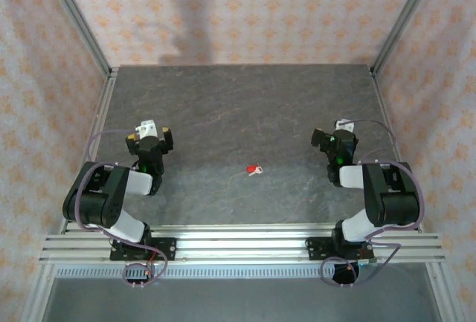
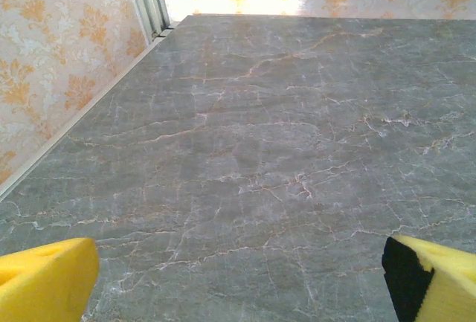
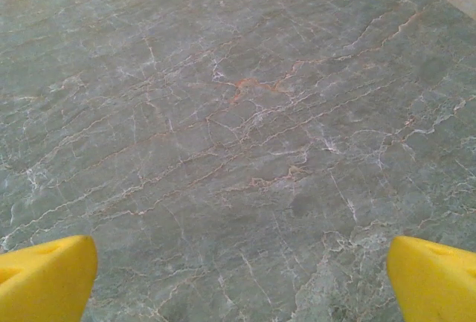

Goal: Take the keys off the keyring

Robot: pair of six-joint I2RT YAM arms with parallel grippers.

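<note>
The right gripper [image 1: 335, 142] has its jaws spread wide with nothing between them, and so does the left gripper [image 1: 149, 137]. Each is poised over the bare table [image 1: 238, 106]. The keys [image 1: 254, 169], a small red-and-pale bunch, lie flat between the two, inward of each gripper and slightly back toward the arm bases. They are nearer the right gripper, so that arm probably has the shorter reach. Their long axis seems to run roughly from one gripper toward the other, but the bunch is too small to be sure.
</note>
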